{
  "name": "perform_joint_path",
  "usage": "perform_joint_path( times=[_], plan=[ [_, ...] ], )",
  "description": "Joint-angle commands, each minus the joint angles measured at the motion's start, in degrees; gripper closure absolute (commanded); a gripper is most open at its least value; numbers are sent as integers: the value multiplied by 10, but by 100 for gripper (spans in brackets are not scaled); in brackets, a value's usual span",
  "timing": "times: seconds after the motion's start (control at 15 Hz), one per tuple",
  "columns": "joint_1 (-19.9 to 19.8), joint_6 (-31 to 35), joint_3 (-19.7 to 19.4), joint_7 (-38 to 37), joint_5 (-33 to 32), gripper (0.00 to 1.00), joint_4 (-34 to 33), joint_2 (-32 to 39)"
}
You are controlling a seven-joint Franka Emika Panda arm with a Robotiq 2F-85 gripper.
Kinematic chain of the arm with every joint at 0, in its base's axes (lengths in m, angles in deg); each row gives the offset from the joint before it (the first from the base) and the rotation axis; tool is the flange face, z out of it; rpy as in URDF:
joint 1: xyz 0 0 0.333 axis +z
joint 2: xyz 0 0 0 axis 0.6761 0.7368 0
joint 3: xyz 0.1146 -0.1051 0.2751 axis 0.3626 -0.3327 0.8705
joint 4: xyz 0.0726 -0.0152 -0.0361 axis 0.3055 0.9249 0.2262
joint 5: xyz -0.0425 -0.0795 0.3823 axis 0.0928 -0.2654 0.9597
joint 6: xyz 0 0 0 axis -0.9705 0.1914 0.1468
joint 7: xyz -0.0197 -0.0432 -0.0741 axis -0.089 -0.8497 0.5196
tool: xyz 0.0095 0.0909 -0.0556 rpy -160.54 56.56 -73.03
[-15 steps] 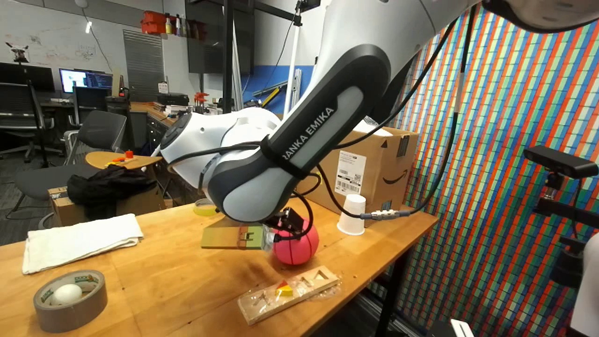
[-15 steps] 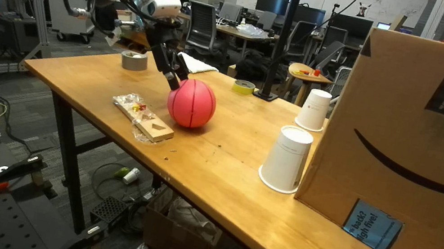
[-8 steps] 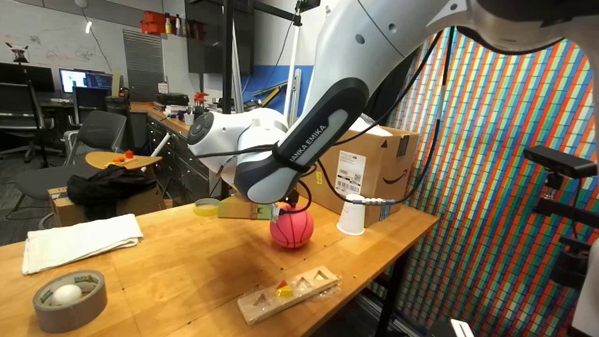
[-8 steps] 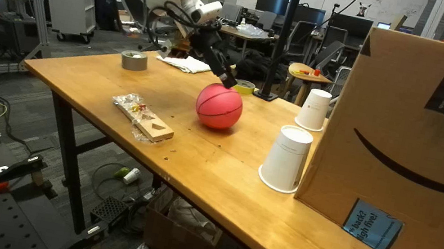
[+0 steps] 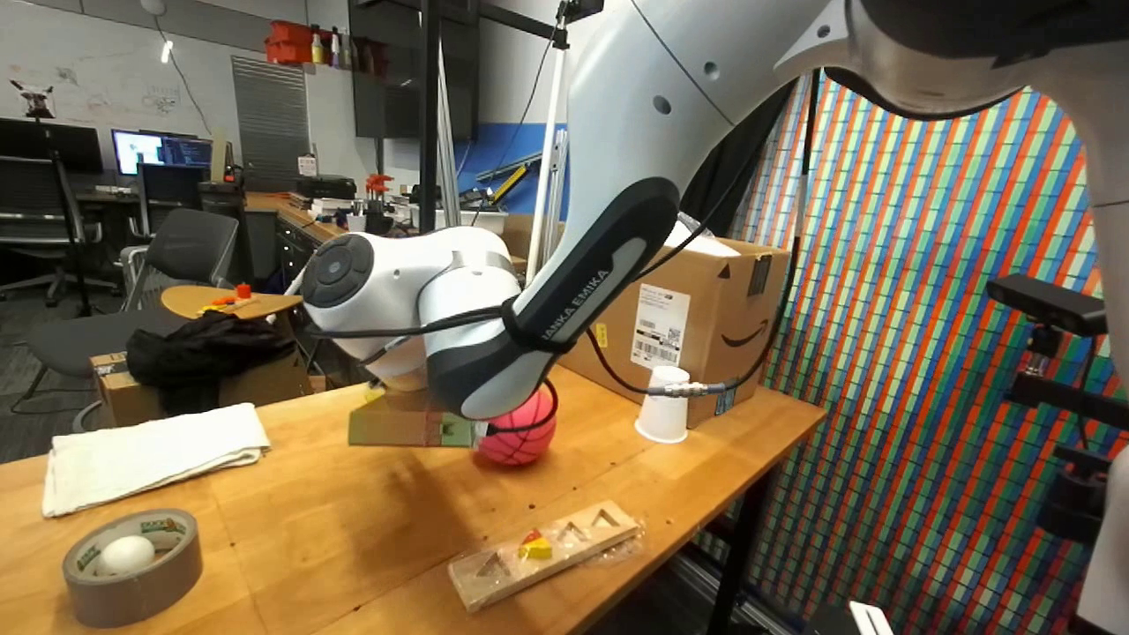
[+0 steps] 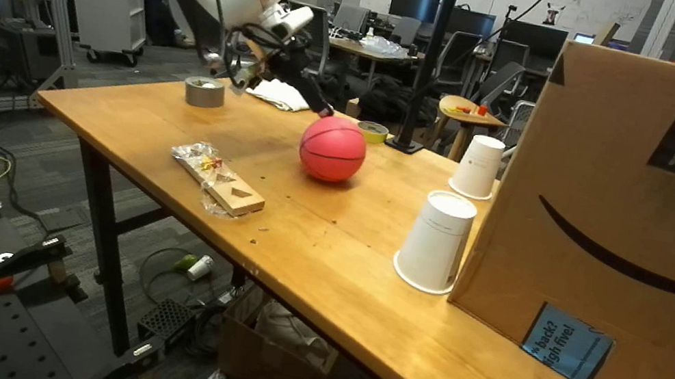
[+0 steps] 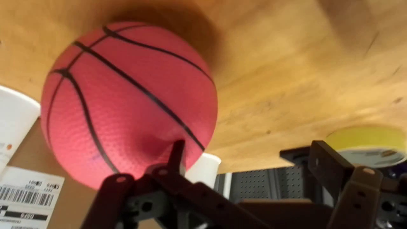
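Zero grip on the pink ball (image 7: 130, 95): in the wrist view, jaws apart with nothing clasped, a tip in front of the ball's surface and its partner well out to the side. Cannot tell whether touching or just short of it. As for the ball, rests on the tabletop (image 6: 331, 265), just under the tips of the jaws in an exterior view and partly behind the robot arm (image 5: 635, 132) in an exterior view; likely steadied by weight and flat wood alone, for want of any ring or stop. Looks broader than the gap between the tips, perhaps the reason for lying mostly to one side of it. Compare the small white ball (image 5: 126, 554), nested inside the roll of grey tape (image 5: 141, 600), presumably safe there from rolling. Note two white cups (image 6: 431, 248) beside the cardboard box (image 6: 638, 215), set mouth down, apparently steadier on the broad rims. Near the long edge, see a wooden board (image 5: 564, 554) partly under clear plastic (image 6: 190, 150), perhaps to keep the coloured pieces (image 5: 535, 549) from straying. Add a roll of yellow tape (image 6: 372, 132) by the black post (image 6: 433, 60) and a folded white cloth (image 5: 154, 454) near the grey tape, laid flat in poses little given to shifting.
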Motion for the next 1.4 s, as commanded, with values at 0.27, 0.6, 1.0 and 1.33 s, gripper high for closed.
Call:
perform_joint_path(
  times=[0.27, 0.6, 1.0, 1.33],
  plan=[
    [62, 21, 77, -10, 102, 0, 118, -50],
    [86, 13, 85, -11, 146, 0, 146, -65],
    [89, -20, 81, 6, 187, 0, 156, -84],
    [79, -19, 73, 17, 207, 0, 144, -82]
  ],
)
